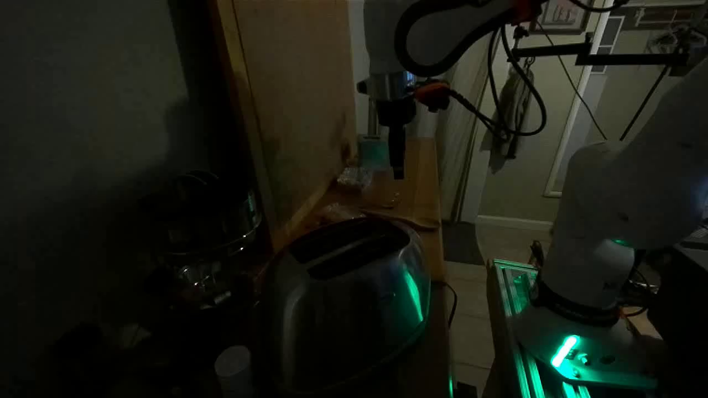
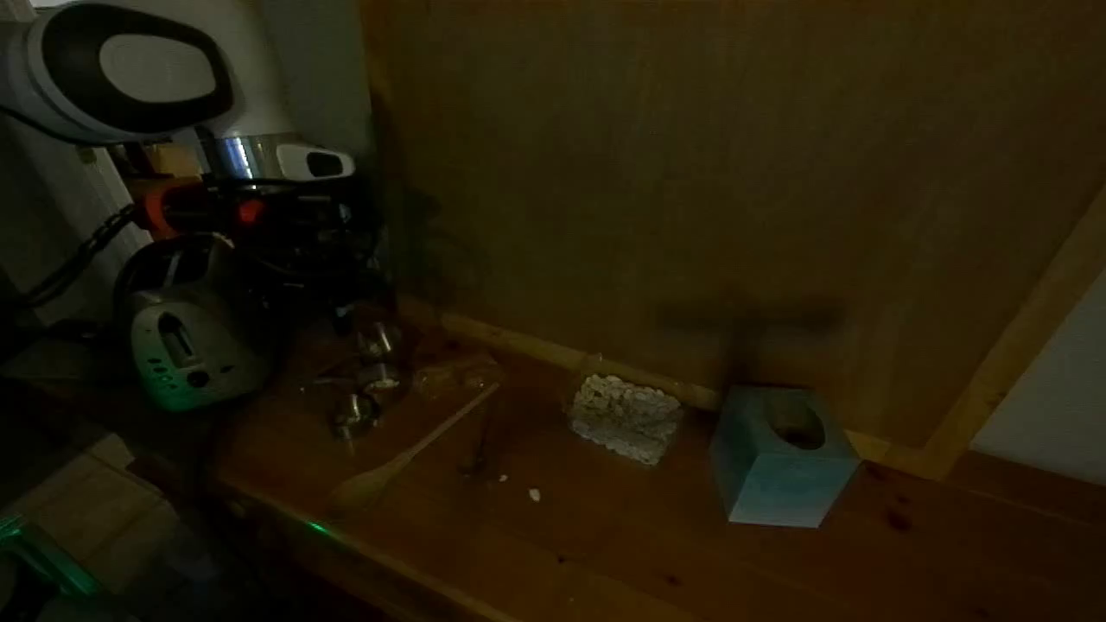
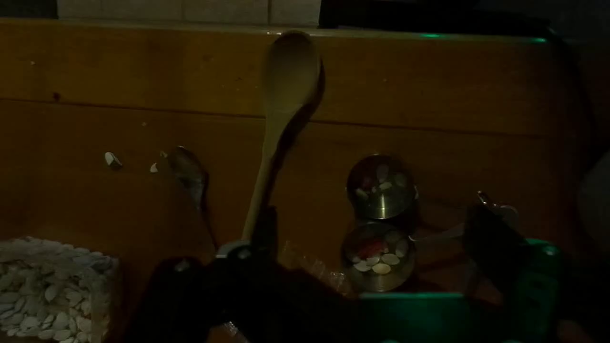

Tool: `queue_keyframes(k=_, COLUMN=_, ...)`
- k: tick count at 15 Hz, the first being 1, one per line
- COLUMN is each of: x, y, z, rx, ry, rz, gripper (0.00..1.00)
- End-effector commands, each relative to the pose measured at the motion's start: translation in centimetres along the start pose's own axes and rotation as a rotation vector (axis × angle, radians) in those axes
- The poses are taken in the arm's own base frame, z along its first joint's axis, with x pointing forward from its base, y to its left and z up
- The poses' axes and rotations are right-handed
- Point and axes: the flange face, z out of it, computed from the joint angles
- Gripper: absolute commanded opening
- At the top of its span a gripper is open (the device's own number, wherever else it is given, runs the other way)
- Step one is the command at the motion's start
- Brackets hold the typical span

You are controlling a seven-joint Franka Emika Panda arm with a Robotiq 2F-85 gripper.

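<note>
Toaster (image 1: 354,301) foremost in an exterior view; near it on the desk (image 2: 648,536), two shiny cups (image 3: 382,208) with pale seeds (image 3: 381,269). Fingers (image 3: 493,243) spread wide, holding nothing. Cups look light, stiff, slippery: best pinched across opposite walls, kept level

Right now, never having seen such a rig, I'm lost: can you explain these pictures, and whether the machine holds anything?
The machine is a robot arm ending in a two-fingered end effector, the part that grasps. Two pictures come from cameras standing outside the robot; the third looks down from its wrist. The pictures are dark, but on the wooden table you can make out a wooden spoon, a smaller spoon, two metal cups and a see-through pack of pale seed-like pieces. A toaster and a bluish box stand nearby. The end effector is open near the cups, and I see nothing held in it.
</note>
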Motion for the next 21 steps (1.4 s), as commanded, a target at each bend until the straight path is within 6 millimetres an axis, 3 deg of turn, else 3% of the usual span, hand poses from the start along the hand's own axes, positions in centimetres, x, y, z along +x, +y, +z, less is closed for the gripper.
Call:
queue_keyframes(k=1, x=0.0, y=0.0, z=0.0, rx=0.000, ry=-0.001, rz=0.000, gripper=1.00)
queue_keyframes(k=7, x=0.3, y=0.1, z=0.2, rx=-0.005, ry=0.021, rz=-0.006, gripper=1.00)
queue_keyframes(k=11, x=2.7, y=0.6, z=2.8, rx=0.041, ry=0.129, rz=-0.071, gripper=1.00)
queue_keyframes(k=17, x=5.8, y=4.3, z=6.4, rx=0.129, ry=0.329, rz=-0.037, gripper=1.00)
queue_keyframes(k=18, x=4.6, y=3.3, z=5.4, rx=0.095, ry=0.304, rz=-0.051, gripper=1.00)
queue_keyframes(k=21, x=5.2, y=4.2, z=6.7, rx=0.117, ry=0.308, rz=-0.033, gripper=1.00)
